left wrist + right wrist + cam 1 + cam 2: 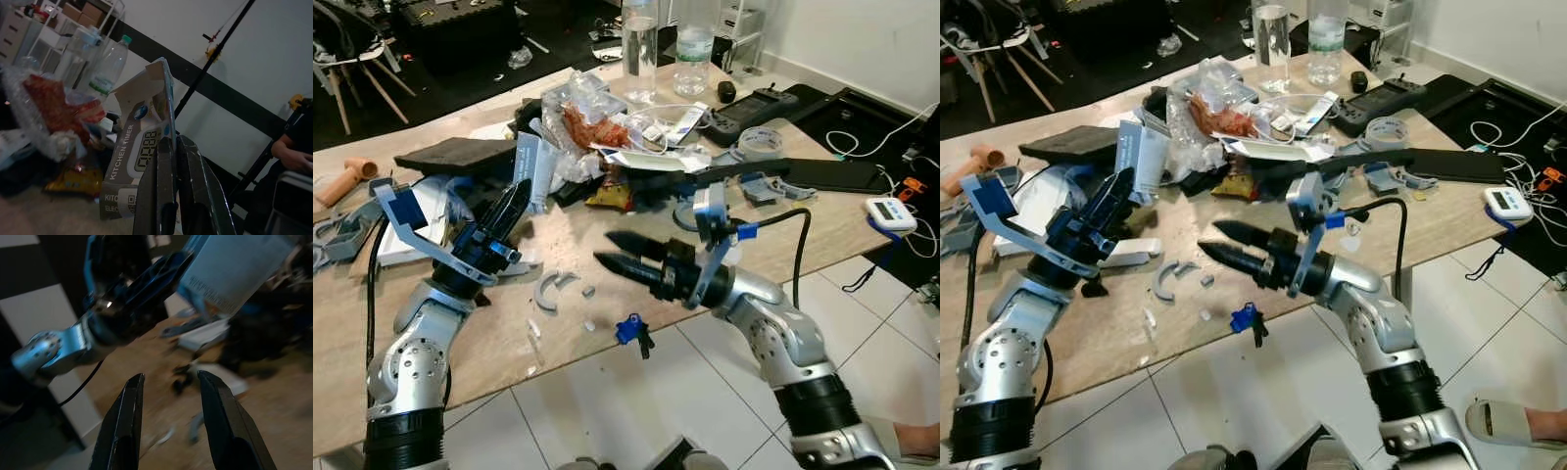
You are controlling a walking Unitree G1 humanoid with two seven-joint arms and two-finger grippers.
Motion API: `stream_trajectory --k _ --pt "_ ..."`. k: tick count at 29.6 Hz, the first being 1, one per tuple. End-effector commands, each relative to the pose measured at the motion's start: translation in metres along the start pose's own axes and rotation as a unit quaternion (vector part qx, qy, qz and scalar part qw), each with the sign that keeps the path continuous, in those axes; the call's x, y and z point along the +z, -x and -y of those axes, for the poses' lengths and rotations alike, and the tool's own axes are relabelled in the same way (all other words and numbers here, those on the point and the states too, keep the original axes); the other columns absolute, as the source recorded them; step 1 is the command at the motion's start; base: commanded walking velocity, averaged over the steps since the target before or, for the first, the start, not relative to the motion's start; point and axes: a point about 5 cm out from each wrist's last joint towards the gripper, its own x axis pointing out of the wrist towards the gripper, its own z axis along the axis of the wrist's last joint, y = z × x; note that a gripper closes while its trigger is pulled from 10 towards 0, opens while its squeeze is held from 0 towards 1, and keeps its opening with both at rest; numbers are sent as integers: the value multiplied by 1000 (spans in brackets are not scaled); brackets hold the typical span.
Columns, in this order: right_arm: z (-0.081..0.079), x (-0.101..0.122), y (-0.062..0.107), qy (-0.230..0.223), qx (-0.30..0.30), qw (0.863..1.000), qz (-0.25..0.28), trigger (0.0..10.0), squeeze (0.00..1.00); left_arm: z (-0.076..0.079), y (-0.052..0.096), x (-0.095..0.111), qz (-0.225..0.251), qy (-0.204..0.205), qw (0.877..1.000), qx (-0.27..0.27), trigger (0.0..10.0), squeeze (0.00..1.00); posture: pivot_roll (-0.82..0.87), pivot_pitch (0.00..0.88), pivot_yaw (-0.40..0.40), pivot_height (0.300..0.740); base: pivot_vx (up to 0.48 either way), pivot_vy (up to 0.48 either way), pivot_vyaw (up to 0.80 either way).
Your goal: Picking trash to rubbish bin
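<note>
From the head camera, a wooden table (607, 294) holds a heap of rubbish: a crumpled clear plastic bag (582, 117) with red scraps inside, a yellow wrapper (610, 197), two clear bottles (639, 49) and, at the near edge, curved grey plastic bits (548, 291) and a small blue clip (628, 329). The left gripper (517, 201) is raised above the table, its fingers closed on a grey and white cardboard box (534, 168) standing upright just beside the bag. The left arm bends up from the near table edge. The right gripper (612, 250) points toward the left arm, well above the table, fingers parted and empty.

In the left wrist view, the fingers (195, 186) are pinched on the box (139, 156), printed "KITCHEN TIMER" with a digital display pictured. A person's hand (296, 159) rests at the far side.

In the right wrist view, the two fingers (124, 426) stand apart with nothing between them, facing the left arm and the box (234, 274).
</note>
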Motion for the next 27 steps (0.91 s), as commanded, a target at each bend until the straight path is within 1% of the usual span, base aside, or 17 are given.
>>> stream_trajectory --k 1,2,7,9,12,13,14,16,17,18,19,21,25,26,27 --pt "-11 -7 -5 -9 36 999 -20 10000 0 -1 9 6 -2 -3 1000 -1 10000 0 -109 108 94 740 -382 0 0" --pt "-15 -12 -4 -12 45 998 -36 10000 0 -1 12 8 -3 -2 1000 0 10000 0 -108 108 94 740 -382 0 0" --pt "-18 -17 -4 -17 52 997 -51 10000 0 -2 19 12 -4 -6 1000 2 10000 0 -106 109 94 740 -389 0 0" --pt "-19 -21 -3 -20 54 996 -66 10000 0 -3 24 14 -13 -9 1000 6 10000 0 -106 109 94 740 -480 0 0" --pt "-17 -35 0 -15 46 992 -118 10000 0 -4 32 14 -28 -12 1000 8 10000 0 -106 109 94 740 -480 0 0" --pt "-17 -35 0 -15 46 992 -118 10000 0 -4 32 14 -28 -12 1000 8 10000 0 -106 109 94 740 -480 0 0" --pt "-17 -39 2 -13 44 990 -132 10000 0 -4 34 13 -33 -13 999 7 10000 0 -106 109 94 740 -480 0 0" --pt "-14 -57 11 -12 28 981 -192 10000 0 -3 45 11 -52 -7 999 2 10000 0 -96 109 92 740 -480 0 0" --pt "-13 -61 13 -12 24 978 -205 10000 0 -3 48 10 -58 -7 998 2 10000 0 -96 109 92 740 -480 0 0" --pt "-13 -61 13 -12 24 978 -205 10000 0 -3 48 10 -58 -7 998 2 10000 0 -96 109 92 740 -480 0 0" --pt "-10 -70 20 -11 11 972 -235 10000 0 -3 55 6 -79 -4 997 1 10000 0 -96 109 92 740 -480 0 0" --pt "-7 -77 26 -8 0 967 -256 10000 0 -3 61 1 -98 0 995 5 10000 0 -96 109 92 740 -480 0 0" --pt "1 -87 37 -19 -38 963 -267 10000 0 -14 87 -18 -162 1 986 49 10000 0 -83 108 91 740 -480 0 0" --pt "1 -87 37 -19 -38 963 -267 10000 0 -14 87 -18 -162 1 986 49 10000 0 -83 108 91 740 -480 0 0" --pt "3 -90 39 -21 -46 961 -272 10000 0 -17 94 -22 -175 4 983 61 10000 0 -83 108 91 740 -480 0 0"
